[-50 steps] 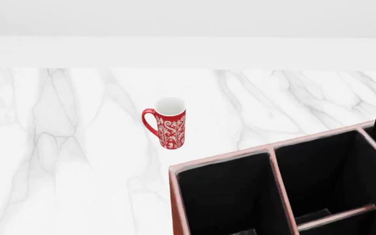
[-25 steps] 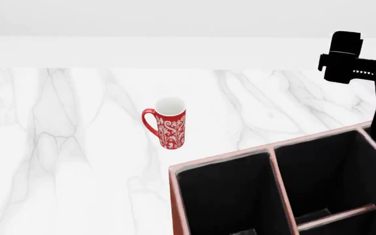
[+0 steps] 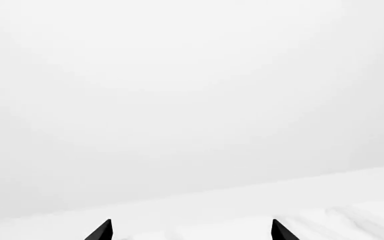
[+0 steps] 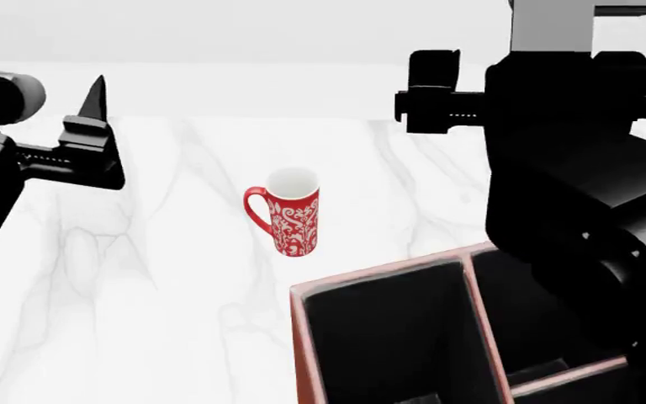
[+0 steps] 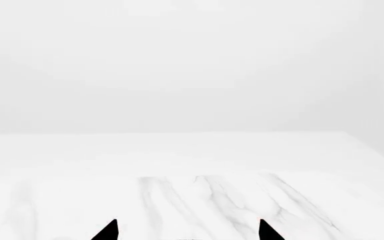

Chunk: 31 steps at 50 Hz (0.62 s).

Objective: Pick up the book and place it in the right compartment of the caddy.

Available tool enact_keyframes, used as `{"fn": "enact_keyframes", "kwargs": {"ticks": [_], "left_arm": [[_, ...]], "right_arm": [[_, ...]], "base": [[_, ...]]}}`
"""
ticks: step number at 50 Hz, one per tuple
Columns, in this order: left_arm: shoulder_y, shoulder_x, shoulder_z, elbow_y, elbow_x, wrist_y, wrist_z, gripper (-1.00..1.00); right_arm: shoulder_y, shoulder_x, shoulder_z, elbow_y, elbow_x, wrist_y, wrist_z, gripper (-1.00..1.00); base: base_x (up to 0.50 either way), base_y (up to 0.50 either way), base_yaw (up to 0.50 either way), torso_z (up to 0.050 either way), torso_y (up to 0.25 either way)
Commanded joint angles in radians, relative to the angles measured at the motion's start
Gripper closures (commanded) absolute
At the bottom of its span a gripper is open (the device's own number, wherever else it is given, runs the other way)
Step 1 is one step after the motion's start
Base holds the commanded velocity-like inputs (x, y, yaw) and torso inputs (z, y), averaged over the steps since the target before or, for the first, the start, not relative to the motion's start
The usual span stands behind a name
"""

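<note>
The book is not in any view. The caddy, reddish-brown with pale rims and black-lined compartments, stands at the head view's lower right. My black right arm hides its right part. My left gripper is open and empty, its two tips wide apart, facing a white wall over the marble top. In the head view it is raised at the far left, with one fingertip showing. My right gripper is open and empty, held above the marble top.
A red-and-white patterned mug stands upright on the white marble table, left of and behind the caddy. A white wall runs along the table's far edge.
Both arms have come up into the head view. The right arm moved left and now covers the caddy's right part. The left arm appeared at the left. Mug and caddy have not moved.
</note>
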Motion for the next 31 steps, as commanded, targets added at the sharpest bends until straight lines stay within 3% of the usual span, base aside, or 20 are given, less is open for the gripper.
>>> {"fn": "enact_keyframes", "kwargs": {"ticks": [1, 31], "left_arm": [[-0.139, 0.048, 0.099, -0.126, 0.061, 0.023, 0.040, -1.00], [-0.194, 0.088, 0.121, -0.200, 0.068, 0.049, 0.062, -1.00]], "right_arm": [[-0.026, -0.049, -0.028, -0.001, -0.020, -0.034, -0.015, -1.00], [-0.020, -0.076, -0.026, -0.006, 0.000, -0.029, -0.011, -1.00]], "base": [[0.00, 0.00, 0.00, 0.000, 0.000], [0.00, 0.00, 0.00, 0.000, 0.000]]}}
